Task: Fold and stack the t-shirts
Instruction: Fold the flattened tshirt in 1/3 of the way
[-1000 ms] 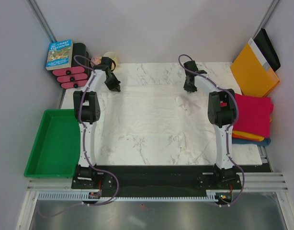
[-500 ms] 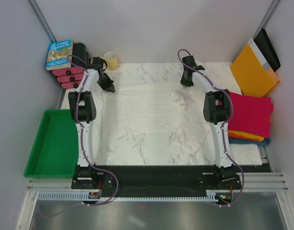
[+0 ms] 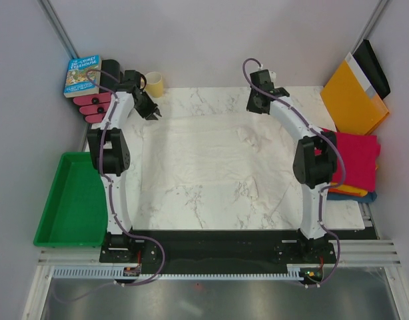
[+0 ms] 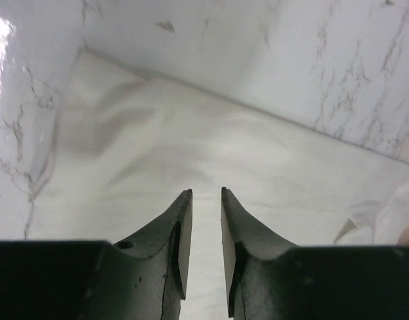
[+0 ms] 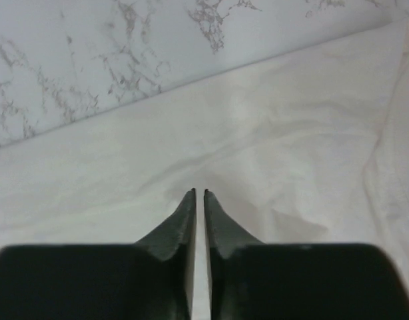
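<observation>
The large white t-shirt (image 3: 211, 160) lies spread and wrinkled on the marbled table, with a small bunched fold (image 3: 250, 137) near its far right part. My left gripper (image 3: 153, 112) hovers at the shirt's far left corner. Its jaws stand slightly apart and empty over the white cloth (image 4: 191, 133) in the left wrist view (image 4: 206, 192). My right gripper (image 3: 255, 105) is over the shirt's far edge, shut and empty (image 5: 199, 191), above the white cloth (image 5: 271, 140). Folded crimson red (image 3: 354, 159), orange (image 3: 344, 191) and dark blue (image 3: 368, 197) shirts are stacked at the right edge.
A green tray (image 3: 71, 200) sits off the table's left side. A book (image 3: 82, 67), pink objects (image 3: 94, 107) and a cream mug (image 3: 154, 83) stand at the back left. An orange-yellow envelope (image 3: 354, 100) leans at the back right.
Both grippers have moved away from the shirt toward the far edge, the left one further left. The shirt now lies flat with a small bunch left near the far right.
</observation>
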`<state>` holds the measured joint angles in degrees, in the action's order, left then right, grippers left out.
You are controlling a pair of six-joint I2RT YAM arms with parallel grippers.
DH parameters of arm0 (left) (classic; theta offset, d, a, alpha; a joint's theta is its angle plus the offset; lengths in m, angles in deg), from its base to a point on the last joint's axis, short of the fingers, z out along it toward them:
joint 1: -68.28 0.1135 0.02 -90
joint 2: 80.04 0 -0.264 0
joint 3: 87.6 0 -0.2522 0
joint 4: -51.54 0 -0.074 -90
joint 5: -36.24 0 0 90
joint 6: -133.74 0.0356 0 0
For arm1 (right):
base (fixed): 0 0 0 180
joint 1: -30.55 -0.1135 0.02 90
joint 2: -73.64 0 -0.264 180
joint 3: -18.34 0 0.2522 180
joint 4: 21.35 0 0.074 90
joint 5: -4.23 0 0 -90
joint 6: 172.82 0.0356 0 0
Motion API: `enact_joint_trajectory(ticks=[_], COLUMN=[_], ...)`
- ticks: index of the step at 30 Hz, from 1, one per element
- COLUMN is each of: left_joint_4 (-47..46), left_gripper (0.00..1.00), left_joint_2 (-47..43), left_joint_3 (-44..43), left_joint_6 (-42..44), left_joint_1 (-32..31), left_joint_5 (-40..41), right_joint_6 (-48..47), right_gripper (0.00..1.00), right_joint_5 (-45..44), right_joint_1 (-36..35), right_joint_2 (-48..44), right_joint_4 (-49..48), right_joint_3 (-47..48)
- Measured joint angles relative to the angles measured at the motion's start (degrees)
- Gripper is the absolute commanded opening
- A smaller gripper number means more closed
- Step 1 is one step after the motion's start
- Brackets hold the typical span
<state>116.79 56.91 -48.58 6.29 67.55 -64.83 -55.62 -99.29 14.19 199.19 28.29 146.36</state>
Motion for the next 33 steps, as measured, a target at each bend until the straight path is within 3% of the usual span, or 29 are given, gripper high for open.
enact_joint_trajectory(ticks=[6,13,17,25,33], left_joint_4=[-3.8,-9.3,-10.4,-12.9,-13.6], left_gripper=[0.29,0.29,0.29,0.28,0.28], left_joint_2=[-12.9,-24.1,-29.2,-34.9,-35.0], left_joint_3=[16.3,37.5,45.3,52.8,54.3], left_joint_6=[0.0,0.0,0.0,0.0,0.0], left_joint_1=[-5.3,-14.7,-15.9,-14.7,-15.5], left_joint_5=[0.2,1.5,2.0,4.1,4.1], right_joint_6=[-0.4,-0.5,-0.3,0.6,1.1], right_gripper=[0.0,0.0,0.0,0.0,0.05], right_joint_5=[0.1,0.0,0.7,0.7,0.2], right_joint_1=[-2.6,-1.9,-1.9,-4.4,-4.8], right_joint_2=[-13.5,-10.7,-8.3,-8.5,-10.7], right_joint_4=[-5.4,-6.9,-8.2,-11.3,-12.4], right_joint_3=[-18.2,-25.5,-25.5,-32.5,-35.1])
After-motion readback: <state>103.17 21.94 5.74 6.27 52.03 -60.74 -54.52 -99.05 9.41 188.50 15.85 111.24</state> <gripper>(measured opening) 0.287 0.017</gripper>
